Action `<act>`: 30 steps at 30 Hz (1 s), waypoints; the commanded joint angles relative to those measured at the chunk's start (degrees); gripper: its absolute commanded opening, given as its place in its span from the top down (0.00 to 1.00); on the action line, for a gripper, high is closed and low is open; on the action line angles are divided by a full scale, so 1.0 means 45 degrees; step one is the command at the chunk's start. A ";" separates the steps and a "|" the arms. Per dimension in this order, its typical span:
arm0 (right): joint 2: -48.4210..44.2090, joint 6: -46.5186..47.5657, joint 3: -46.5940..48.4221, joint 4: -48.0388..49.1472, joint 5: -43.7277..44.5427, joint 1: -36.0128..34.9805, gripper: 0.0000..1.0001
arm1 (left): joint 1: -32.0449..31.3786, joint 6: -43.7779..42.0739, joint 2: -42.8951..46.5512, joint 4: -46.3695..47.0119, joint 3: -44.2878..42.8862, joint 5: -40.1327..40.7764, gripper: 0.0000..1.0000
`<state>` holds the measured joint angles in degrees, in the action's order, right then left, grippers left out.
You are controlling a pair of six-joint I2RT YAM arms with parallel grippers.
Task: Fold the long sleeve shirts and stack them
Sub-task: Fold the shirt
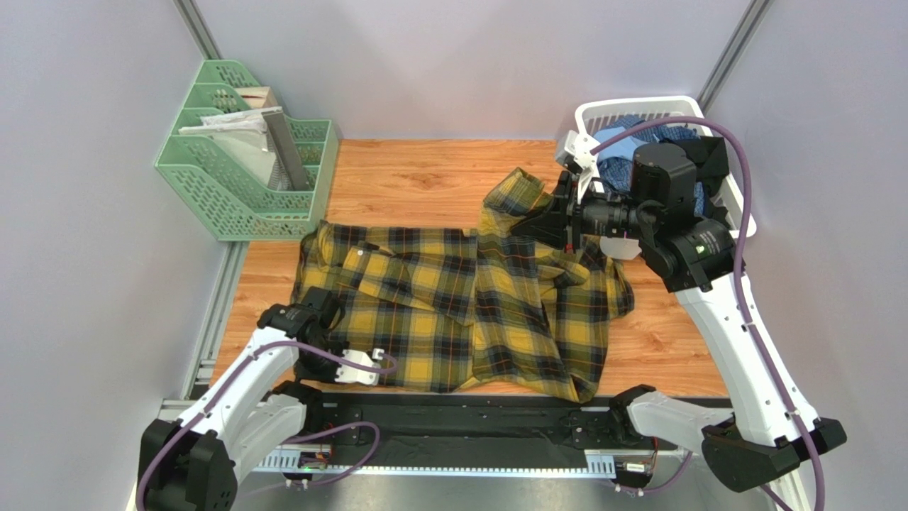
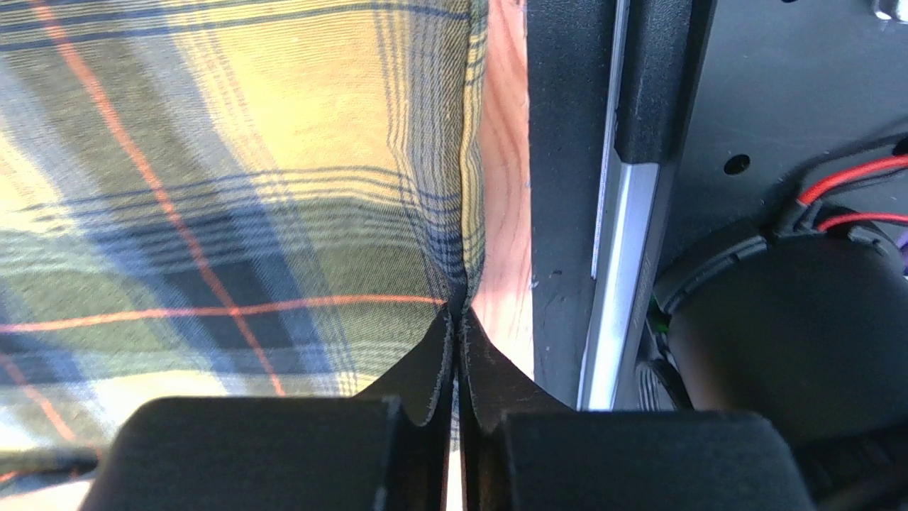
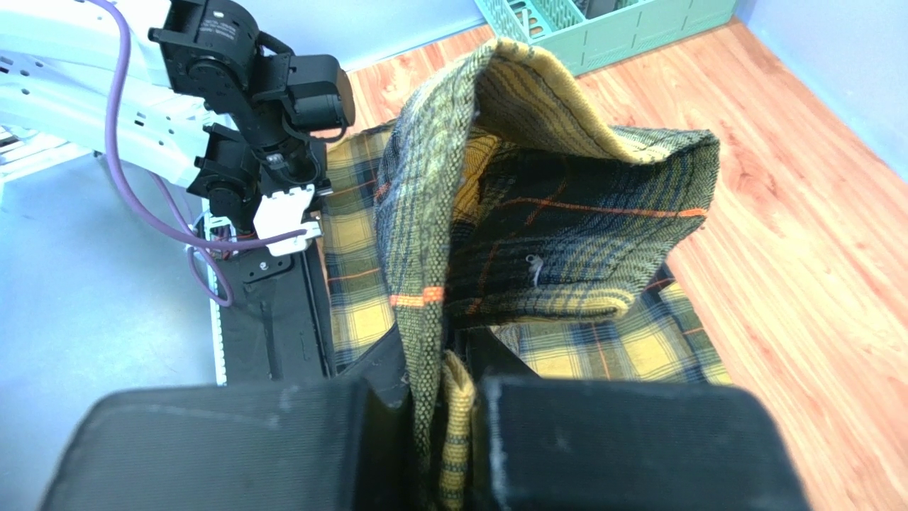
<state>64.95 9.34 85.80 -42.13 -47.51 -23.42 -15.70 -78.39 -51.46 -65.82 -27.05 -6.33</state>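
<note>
at the near edge of the desk (image 1: 661, 351), the left end effector (image 1: 360, 368) is clenched on the near-left hem of the plaid shirt (image 1: 458, 309), with the cloth edge pinched between its fingertips. the shirt lies spread and rumpled across the middle of the desk. farther back on the right, the right end effector (image 1: 563, 213) grips a fold of the same shirt, raised off the wood. behind it a white basket (image 1: 639, 104) holds blue shirts (image 1: 616, 168). a green rack (image 1: 245, 181) stands at the far left.

Right end effector (image 3: 442, 367) clamps plaid shirt (image 3: 554, 245) — aloft (bunched).
</note>
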 commanded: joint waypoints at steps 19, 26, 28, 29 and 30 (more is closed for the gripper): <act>0.1835 0.3957 0.4682 0.0610 0.1807 0.0146 1.00 | 0.2004 0.1071 -0.2230 -0.0357 -0.5978 -0.2304 1.00; 0.3710 0.5246 0.5621 0.2697 0.1826 0.0458 1.00 | 0.2337 0.2067 -0.4831 0.1792 -0.8068 -0.2052 1.00; 0.4371 0.5656 0.5796 0.3052 0.1768 0.0555 1.00 | 0.2473 0.2243 -0.5784 0.2436 -0.8382 -0.1857 1.00; 0.4627 0.5948 0.5855 0.3363 0.1768 0.0633 1.00 | 0.2532 0.2302 -0.6081 0.2652 -0.8655 -0.1759 1.00; 0.4842 0.6144 0.5952 0.3463 0.1729 0.0692 1.00 | 0.2610 0.2380 -0.6374 0.2848 -0.8812 -0.1758 1.00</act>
<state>83.20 30.61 109.71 -34.30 -40.03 -21.39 -5.37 -70.17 -75.44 -59.86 -62.78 -13.98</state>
